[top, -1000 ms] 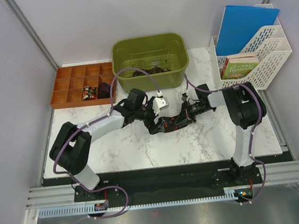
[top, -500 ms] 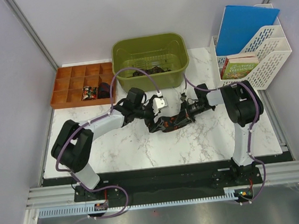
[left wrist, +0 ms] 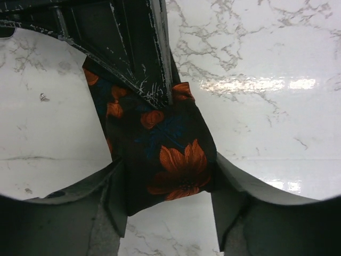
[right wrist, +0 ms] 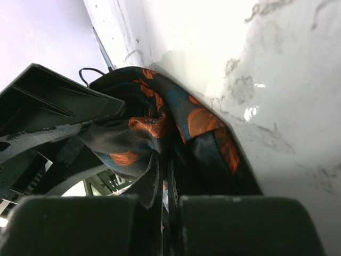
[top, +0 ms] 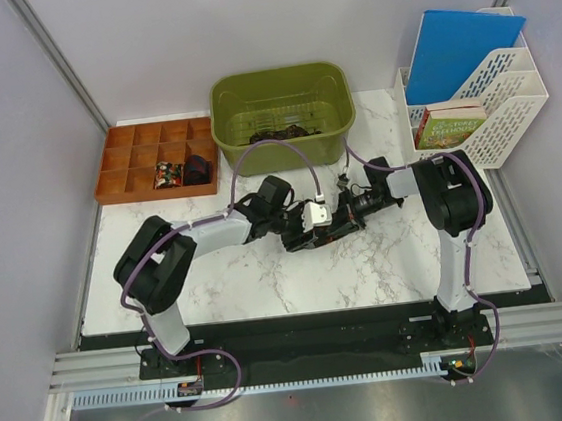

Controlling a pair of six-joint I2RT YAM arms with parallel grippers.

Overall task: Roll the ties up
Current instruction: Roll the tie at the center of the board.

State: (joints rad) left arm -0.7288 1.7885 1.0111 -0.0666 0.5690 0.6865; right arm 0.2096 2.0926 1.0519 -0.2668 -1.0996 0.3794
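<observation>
Looking down, I see a green plastic bin (top: pixel 228 136) with dark ties (top: pixel 275 133) inside, and an orange tray (top: pixel 122 177) holding small coils (top: pixel 196 169). One soft flowery tie (left wrist: pixel 170 154) lies on the shiny marble counter (top: pixel 228 276). My right end effector (right wrist: pixel 168 213) is clamped on it. My left end effector (left wrist: pixel 166 176) has a finger on each side of it; I cannot tell if they squeeze.

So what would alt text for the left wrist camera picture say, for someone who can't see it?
A dark tie with orange flowers lies on a white marble table, its end sitting between the two spread fingers of the left gripper. At the top of the picture, the dark right gripper holds the tie further along.
</observation>
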